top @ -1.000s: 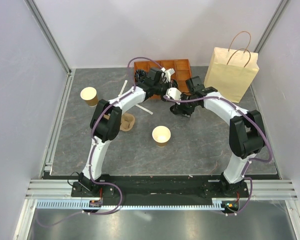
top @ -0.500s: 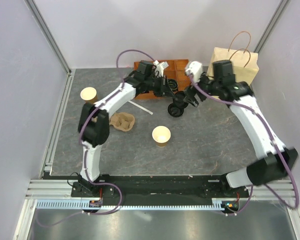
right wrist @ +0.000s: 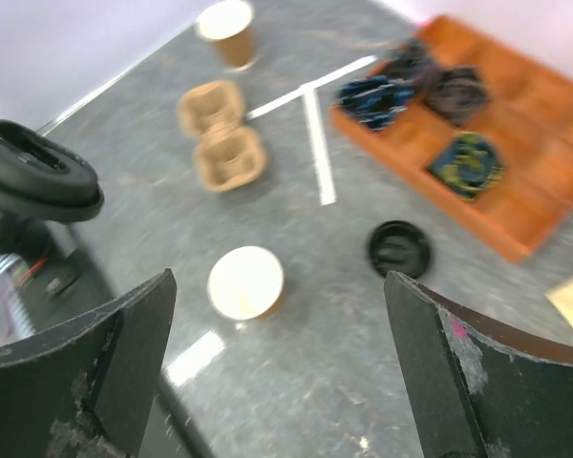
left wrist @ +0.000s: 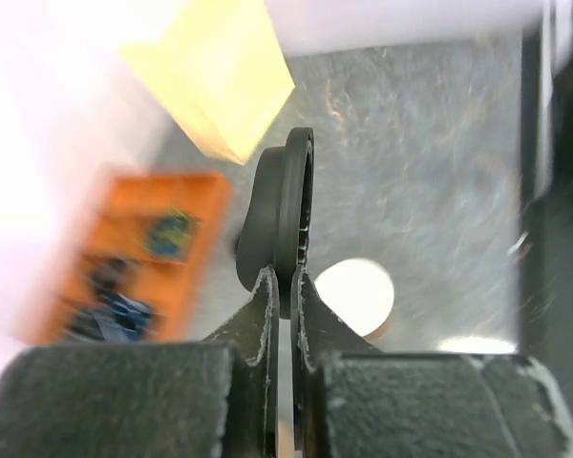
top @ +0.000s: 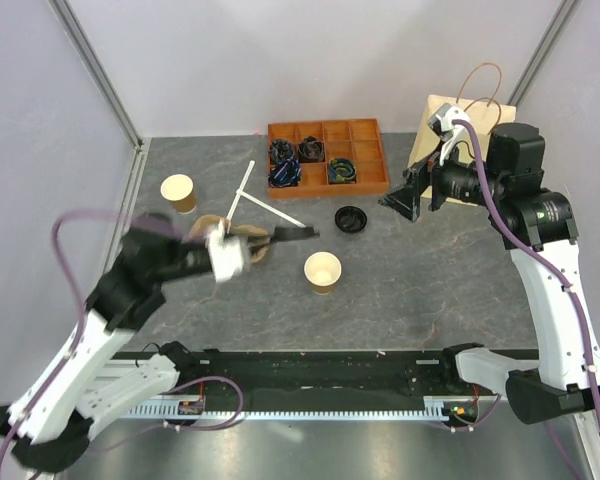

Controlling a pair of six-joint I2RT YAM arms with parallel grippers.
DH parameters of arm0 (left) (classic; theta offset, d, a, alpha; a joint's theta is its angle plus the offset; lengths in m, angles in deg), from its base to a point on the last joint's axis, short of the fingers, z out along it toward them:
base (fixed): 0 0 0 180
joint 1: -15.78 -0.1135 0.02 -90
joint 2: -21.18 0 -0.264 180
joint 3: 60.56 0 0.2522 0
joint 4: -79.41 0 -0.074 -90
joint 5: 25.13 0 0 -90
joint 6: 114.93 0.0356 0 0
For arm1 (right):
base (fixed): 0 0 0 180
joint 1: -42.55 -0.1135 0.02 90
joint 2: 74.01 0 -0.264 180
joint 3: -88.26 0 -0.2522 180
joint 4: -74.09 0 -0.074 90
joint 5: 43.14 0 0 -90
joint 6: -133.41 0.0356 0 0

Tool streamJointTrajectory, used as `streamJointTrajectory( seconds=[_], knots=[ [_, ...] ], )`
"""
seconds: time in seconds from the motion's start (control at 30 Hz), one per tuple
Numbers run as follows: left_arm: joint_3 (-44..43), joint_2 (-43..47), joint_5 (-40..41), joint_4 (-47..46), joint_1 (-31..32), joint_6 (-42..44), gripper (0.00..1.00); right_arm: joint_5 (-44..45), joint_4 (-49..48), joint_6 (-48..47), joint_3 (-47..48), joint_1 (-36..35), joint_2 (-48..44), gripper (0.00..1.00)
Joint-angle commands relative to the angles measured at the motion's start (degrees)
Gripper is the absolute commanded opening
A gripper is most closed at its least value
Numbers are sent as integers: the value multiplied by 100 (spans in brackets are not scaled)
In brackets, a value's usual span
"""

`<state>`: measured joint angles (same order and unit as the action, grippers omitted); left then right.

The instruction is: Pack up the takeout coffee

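Observation:
No cup with a lid on it is in view. An open brown paper cup (top: 323, 270), cream inside, stands mid-table; it also shows in the left wrist view (left wrist: 355, 296) and the right wrist view (right wrist: 246, 283). My left gripper (top: 298, 234) is shut on a round black lid (left wrist: 282, 215), held on edge above and left of this cup; the lid also shows in the right wrist view (right wrist: 38, 172). A second black lid (top: 351, 219) lies on the table (right wrist: 398, 249). My right gripper (top: 412, 198) is open and empty, raised in front of the paper bag (top: 465, 140).
A second open brown cup (top: 179, 192) stands at the left. The pulp cup carrier (top: 248, 246) lies under my left arm. Two white sticks (top: 246, 192) lie crossed by the orange compartment tray (top: 326, 155) at the back, which holds dark bundles.
My left arm has swung back from the tray toward the front left, carrying a black lid. My right arm has lifted away from the table centre to the right, near the bag.

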<state>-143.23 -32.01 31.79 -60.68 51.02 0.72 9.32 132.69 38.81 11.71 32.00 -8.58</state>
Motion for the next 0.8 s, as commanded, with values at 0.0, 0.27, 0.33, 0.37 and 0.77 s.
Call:
streamJointTrajectory(
  seconds=[0.0, 0.27, 0.33, 0.37, 0.77],
  knots=[
    [1816, 1700, 275, -417, 630, 4321, 2, -1466, 1043, -682, 593, 9, 224, 98],
    [3337, 2384, 1049, -1803, 1125, 7064, 2, -2038, -1031, 2508, -1759, -26, -476, 91],
    [3558, 2252, 1040, -2279, 1169, 7348, 2, -2012, -1712, 3155, -2374, -105, -557, 92],
    [3733, 2173, 1049, -2586, 1221, 7558, 2, -1951, -2090, 3463, -2473, -271, -514, 92],
    [4210, 1698, 970, -3625, 1520, 7999, 2, -1985, -3500, 4328, -2887, -1406, 470, 83]
  ],
)
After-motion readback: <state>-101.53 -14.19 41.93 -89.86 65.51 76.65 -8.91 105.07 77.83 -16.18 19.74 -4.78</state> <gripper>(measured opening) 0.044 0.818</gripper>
